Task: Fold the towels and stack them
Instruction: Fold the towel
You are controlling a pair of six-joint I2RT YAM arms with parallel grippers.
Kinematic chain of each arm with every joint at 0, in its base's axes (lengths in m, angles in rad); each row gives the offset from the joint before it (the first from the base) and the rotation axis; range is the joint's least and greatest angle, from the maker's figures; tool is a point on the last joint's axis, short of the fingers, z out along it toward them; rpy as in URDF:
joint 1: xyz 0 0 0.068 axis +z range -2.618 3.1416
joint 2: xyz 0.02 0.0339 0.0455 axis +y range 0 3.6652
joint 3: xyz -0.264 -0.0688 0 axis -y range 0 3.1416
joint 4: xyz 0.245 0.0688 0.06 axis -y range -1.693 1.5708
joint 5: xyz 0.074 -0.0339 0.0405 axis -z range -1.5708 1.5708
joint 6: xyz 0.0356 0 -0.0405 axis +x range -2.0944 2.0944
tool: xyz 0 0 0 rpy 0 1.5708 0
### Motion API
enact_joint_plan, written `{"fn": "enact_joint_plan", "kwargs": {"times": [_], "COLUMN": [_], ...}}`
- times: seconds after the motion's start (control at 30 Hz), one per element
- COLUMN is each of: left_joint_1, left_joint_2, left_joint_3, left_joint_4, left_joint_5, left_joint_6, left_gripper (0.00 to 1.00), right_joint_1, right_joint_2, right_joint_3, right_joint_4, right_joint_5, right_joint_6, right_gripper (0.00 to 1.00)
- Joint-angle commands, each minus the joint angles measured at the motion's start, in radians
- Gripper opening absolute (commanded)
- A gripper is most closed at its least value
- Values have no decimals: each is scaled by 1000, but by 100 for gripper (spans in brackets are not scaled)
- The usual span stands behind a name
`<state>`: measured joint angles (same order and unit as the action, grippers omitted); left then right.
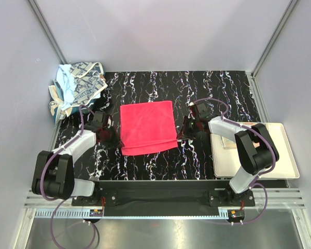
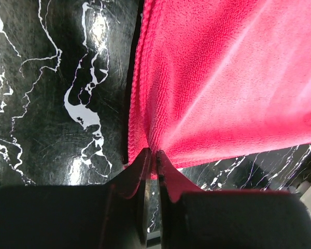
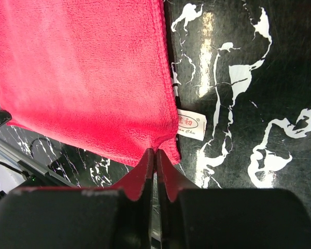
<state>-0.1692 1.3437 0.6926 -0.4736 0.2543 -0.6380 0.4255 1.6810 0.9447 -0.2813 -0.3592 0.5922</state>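
On the black marbled table (image 1: 197,155) the pink-red towel (image 1: 147,127) lies flat at centre; my left gripper (image 2: 152,162) and right gripper (image 3: 155,155) each clench a near corner. I'd lay the held edge down at the near side and let go. Its white tag (image 3: 191,124) bears red script I can't read

White tag (image 3: 191,124) on pink-red towel (image 3: 83,67) carries illegible script.

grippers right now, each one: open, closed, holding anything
Left gripper: closed, pinching the pink-red towel at its near left corner.
Right gripper: closed, pinching the same towel's near right corner.
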Motion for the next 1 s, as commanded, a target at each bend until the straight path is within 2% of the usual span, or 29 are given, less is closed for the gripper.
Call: {"fn": "enact_joint_plan", "kwargs": {"times": [0.0,0.17,0.33,0.43,0.53,0.77,0.97], "left_joint_1": [-1,-1,-1,-1,-3,-3,-3], "left_joint_2": [6,6,5,-2,-21,-77,-49], "left_joint_3": [57,59,45,44,48,71,77], "left_joint_4": [-54,-72,-79,-88,-105,-158,-143], "left_joint_5": [19,30,57,75,80,45,11], "left_joint_6": [44,69,93,104,116,133,124], "left_gripper": [12,13,19,26,39,44,44], "right_joint_1": [12,16,18,21,21,21,32], "right_joint_2": [-6,-24,-60,-81,-104,-161,-109], "right_joint_3": [-11,-18,-43,-52,-53,-18,-18], "right_joint_4": [25,2,-18,-39,-70,-121,-84], "right_joint_5": [-11,-14,-30,-31,-12,29,43], "right_joint_6": [-9,-23,-35,-49,-68,-81,-71], "right_gripper": [10,13,22,29,32,35,35]}}
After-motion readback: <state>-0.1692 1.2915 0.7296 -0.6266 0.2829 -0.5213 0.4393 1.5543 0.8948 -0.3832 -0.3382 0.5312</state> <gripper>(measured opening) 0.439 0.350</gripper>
